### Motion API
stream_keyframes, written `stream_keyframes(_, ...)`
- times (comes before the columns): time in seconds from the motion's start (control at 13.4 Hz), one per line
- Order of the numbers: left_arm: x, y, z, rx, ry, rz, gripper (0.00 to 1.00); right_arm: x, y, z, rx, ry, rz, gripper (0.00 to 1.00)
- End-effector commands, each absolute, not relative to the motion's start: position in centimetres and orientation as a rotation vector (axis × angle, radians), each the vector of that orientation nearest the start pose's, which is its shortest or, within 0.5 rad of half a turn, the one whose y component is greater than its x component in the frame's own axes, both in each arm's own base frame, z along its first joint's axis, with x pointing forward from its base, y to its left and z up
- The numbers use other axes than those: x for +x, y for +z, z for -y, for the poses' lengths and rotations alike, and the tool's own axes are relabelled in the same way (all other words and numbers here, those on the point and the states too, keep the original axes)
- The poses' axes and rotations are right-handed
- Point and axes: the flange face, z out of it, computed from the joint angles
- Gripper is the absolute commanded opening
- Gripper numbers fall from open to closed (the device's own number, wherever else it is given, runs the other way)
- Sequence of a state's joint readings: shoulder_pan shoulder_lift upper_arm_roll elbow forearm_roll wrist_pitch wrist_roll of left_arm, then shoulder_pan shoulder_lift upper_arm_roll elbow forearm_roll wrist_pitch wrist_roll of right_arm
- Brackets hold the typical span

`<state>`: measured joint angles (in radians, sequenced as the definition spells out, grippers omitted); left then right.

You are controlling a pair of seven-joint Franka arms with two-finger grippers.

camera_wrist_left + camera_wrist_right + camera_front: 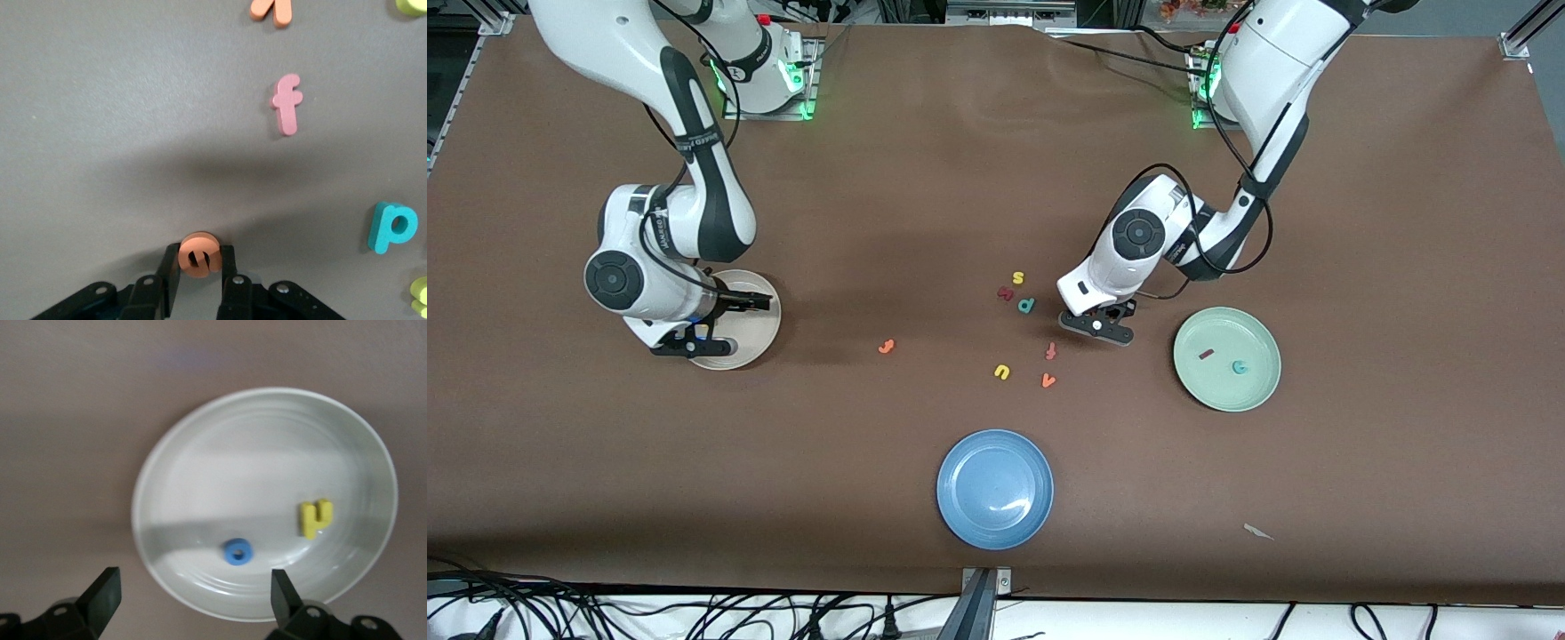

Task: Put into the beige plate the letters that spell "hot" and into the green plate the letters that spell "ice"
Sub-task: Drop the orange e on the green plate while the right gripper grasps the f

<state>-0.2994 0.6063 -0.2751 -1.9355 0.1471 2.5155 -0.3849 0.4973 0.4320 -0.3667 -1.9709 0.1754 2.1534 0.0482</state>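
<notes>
The left end effector (199, 267) is low over the tabletop (925, 178), at the edge of the loose letters nearest the green plate, and its two fingers are clamped on the orange e (199, 254), one finger on each side of it. So the letter sits directly between the fingertips, at the very end of the tool, and the pink f (287, 103) and the teal p (392, 227) lie apart from it on the brown surface.

I think the coming move depends on where the green plate (1254, 396) lies from this grip: it is just beside the left end effector, toward the left arm's end of the tabletop. It already holds the dark red i (1207, 354) and the teal c (1239, 366).

The right end effector (193, 593) hangs over the beige plate (200, 453) with its fingers wide apart and empty. In that plate lie the blue o (238, 552) and the yellow h (315, 518). The orange t (886, 346) lies on the tabletop between the two arms, nearer to the right one.
</notes>
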Motion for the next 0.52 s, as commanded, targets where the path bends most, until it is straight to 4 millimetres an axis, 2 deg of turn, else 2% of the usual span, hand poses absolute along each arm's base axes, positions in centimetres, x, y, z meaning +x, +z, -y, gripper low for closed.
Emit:
stream_keyframes(0.0,54.1,21.4,31.6,-3.162,-0.022,-0.400,0.24,59.2,26.6,-13.5,-3.136,0.261,-0.176,0.99)
stream_keyframes(0.22,56.1,24.6,27.6,-3.116,-0.018,-0.518,0.24,59.7,26.9,-17.7,-3.109,0.219,-0.423,0.99)
stream_keyframes(0.45,57.8,26.2,22.8,-3.071,-0.002,-0.612,0.24,60.3,25.7,-21.8,-3.001,0.217,-0.686,0.99)
